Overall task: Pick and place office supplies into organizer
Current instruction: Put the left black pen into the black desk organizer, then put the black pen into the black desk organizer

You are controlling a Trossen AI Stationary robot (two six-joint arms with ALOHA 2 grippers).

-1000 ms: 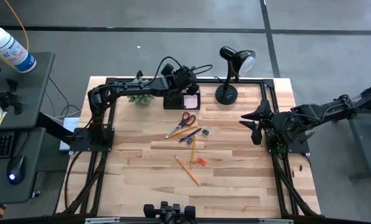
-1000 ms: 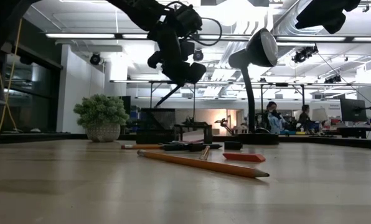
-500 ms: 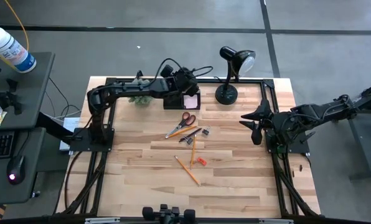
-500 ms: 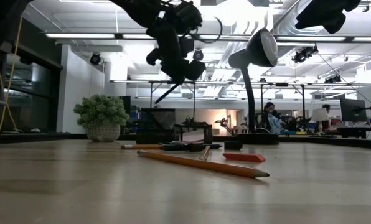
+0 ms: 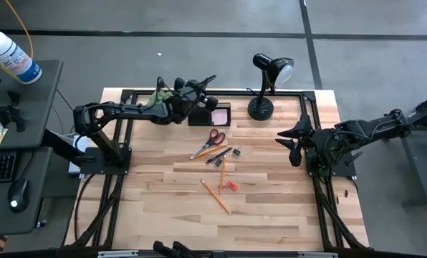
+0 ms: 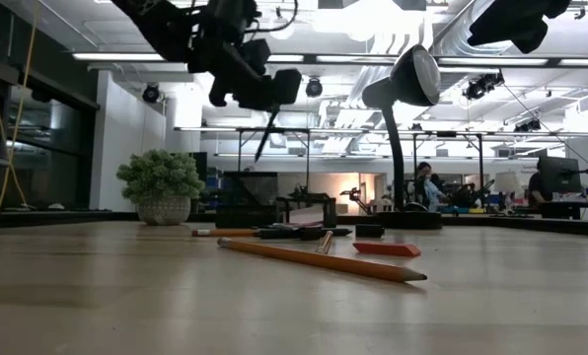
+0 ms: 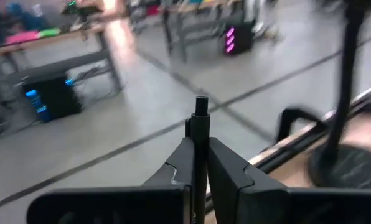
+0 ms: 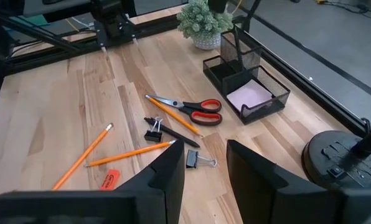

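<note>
Pen [image 7: 201,146], dark and slender, stands clamped between the closed fingers of the left claw [image 7: 200,163], which is raised above the back of the worktop [image 5: 271,215] beside the organizer [image 5: 212,115]; in the low view the pen hangs slanted below that claw [image 6: 259,91], tip downward, an attitude that suits lowering it into the organizer's tall mesh cup, judged the step in hand. The organizer is a black wire-mesh box with a taller cup and a low tray; the pink sticky-note pad [image 8: 250,96] already lies flat in the tray. The right claw [image 8: 204,163] waits at the right edge of the worktop, fingers parted and empty. Loose on the pale, grained wood lie the remaining supplies: red-handled scissors [image 5: 215,137] of steel, another pen [image 8: 170,134], two small metal clips [image 8: 199,160], three thin yellow pencils [image 5: 216,196], two of them well apart from the scissors, and a flat red eraser [image 5: 231,186] close by the pencils. A green spiky plant [image 8: 203,22] and a black lamp [image 5: 268,82] flank the organizer at the back edge. Most items are yet to be stowed.
</note>
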